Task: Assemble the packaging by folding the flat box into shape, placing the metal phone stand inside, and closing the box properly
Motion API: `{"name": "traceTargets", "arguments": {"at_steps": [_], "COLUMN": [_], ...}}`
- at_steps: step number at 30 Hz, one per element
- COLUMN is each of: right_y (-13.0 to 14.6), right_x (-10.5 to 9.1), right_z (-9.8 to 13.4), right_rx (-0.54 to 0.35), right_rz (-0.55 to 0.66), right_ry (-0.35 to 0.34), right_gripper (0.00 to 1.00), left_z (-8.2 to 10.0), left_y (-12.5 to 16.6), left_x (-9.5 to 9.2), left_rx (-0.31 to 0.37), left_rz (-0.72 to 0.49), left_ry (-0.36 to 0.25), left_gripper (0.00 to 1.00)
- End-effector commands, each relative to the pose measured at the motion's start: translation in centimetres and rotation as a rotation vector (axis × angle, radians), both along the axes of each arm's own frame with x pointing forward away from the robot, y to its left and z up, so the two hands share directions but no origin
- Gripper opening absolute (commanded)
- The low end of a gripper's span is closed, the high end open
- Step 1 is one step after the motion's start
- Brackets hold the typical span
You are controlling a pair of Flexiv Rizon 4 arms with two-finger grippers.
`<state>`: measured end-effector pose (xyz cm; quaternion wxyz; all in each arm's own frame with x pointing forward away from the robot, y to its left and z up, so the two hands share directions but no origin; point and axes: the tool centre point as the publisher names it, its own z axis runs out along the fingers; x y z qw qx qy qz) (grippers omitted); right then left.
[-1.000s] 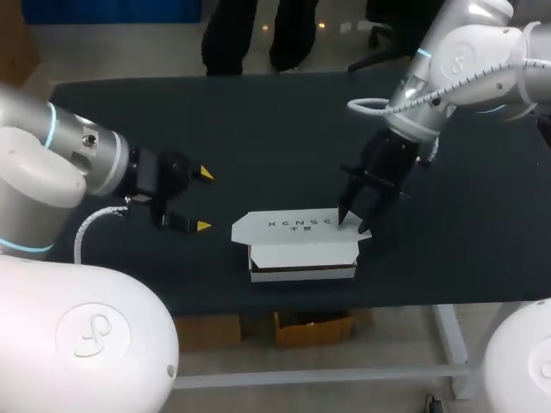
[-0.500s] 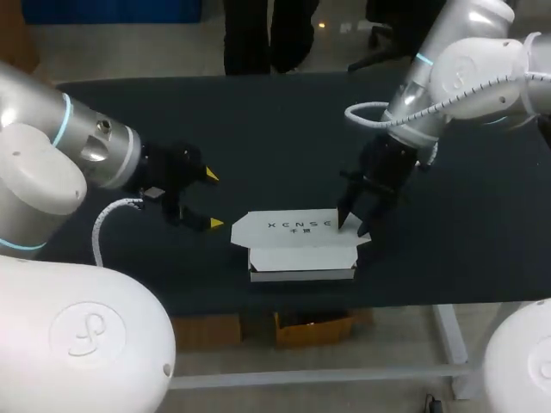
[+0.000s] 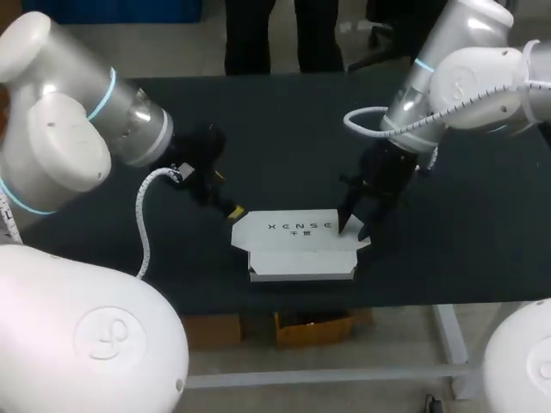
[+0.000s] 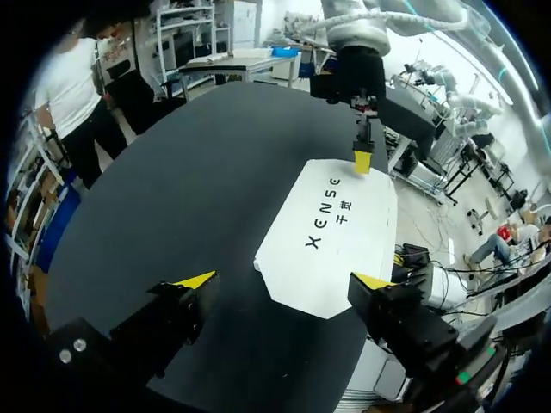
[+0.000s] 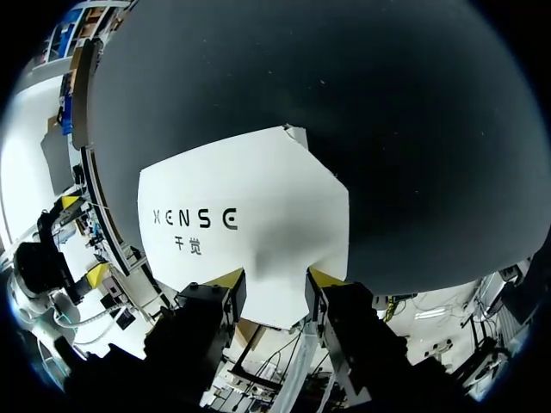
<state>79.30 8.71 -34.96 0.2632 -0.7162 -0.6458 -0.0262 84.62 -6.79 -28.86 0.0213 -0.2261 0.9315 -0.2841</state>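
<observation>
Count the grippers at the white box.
2. The left gripper hovers open at the left end of the box; the right gripper rests on its right end.

Even indoor light, white box (image 3: 297, 245) bright against dark table (image 3: 258, 129)

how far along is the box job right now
Done: the box is folded into shape, lid lying over the top. In hand: the right end effector is on the lid's right end; the left end effector hovers open by the left end. Left: tucking the lid's flaps, which stick out. The phone stand isn't visible, so whether it's inside is unclear.
</observation>
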Motion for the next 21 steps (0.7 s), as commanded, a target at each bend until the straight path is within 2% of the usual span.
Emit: {"name": "traceTargets", "arguments": {"at_steps": [1,3,4,6,9,12,13,15,16,17,18,19,21], "right_y": [0.0,0.0,0.1,0.1,0.1,0.1,0.1,0.1,0.1,0.1,0.1,0.2,0.2], "right_x": [-0.2,-0.2,-0.2,-0.3,-0.4,-0.4,-0.4,-0.4,-0.4,-0.4,-0.4,-0.4,-0.5], "right_z": [0.1,0.1,0.1,0.1,0.1,0.0,0.0,0.0,-0.1,-0.1,-0.1,-0.2,-0.2], "right_rx": [-0.001,-0.001,-0.001,0.0,-0.001,0.0,-0.001,0.0,-0.001,-0.001,-0.001,-0.002,-0.002], "right_rz": [-0.004,-0.005,-0.004,-0.005,-0.003,-0.004,-0.003,-0.002,-0.003,-0.003,-0.003,-0.003,-0.003], "right_ry": [-0.008,-0.011,-0.013,-0.014,-0.017,-0.019,-0.02,-0.021,-0.022,-0.023,-0.025,-0.025,-0.027], "right_gripper": [0.42,0.42,0.42,0.41,0.41,0.41,0.41,0.41,0.4,0.4,0.41,0.41,0.41], "left_z": [0.4,0.4,0.8,1.0,1.1,0.7,0.5,0.2,0.0,-0.1,-0.2,-0.5,-0.5], "left_y": [-0.3,-0.3,-0.7,-1.3,-2.2,-2.8,-2.9,-3.4,-3.4,-3.4,-3.6,-3.6,-3.6], "left_x": [0.4,0.4,1.0,1.2,0.8,0.0,-0.4,-0.8,-0.9,-0.8,-0.7,-0.8,-0.8], "left_rx": [0.174,0.174,0.155,0.136,0.158,0.166,0.159,0.184,0.18,0.189,0.224,0.262,0.262], "left_rz": [-0.016,-0.016,0.044,0.161,0.319,0.458,0.457,0.587,0.598,0.665,0.75,0.769,0.769], "left_ry": [0.087,0.087,0.171,0.233,0.31,0.354,0.348,0.362,0.387,0.448,0.455,0.477,0.477], "left_gripper": [1.0,1.0,1.0,1.0,1.0,1.0,1.0,1.0,1.0,1.0,1.0,1.0,1.0]}}
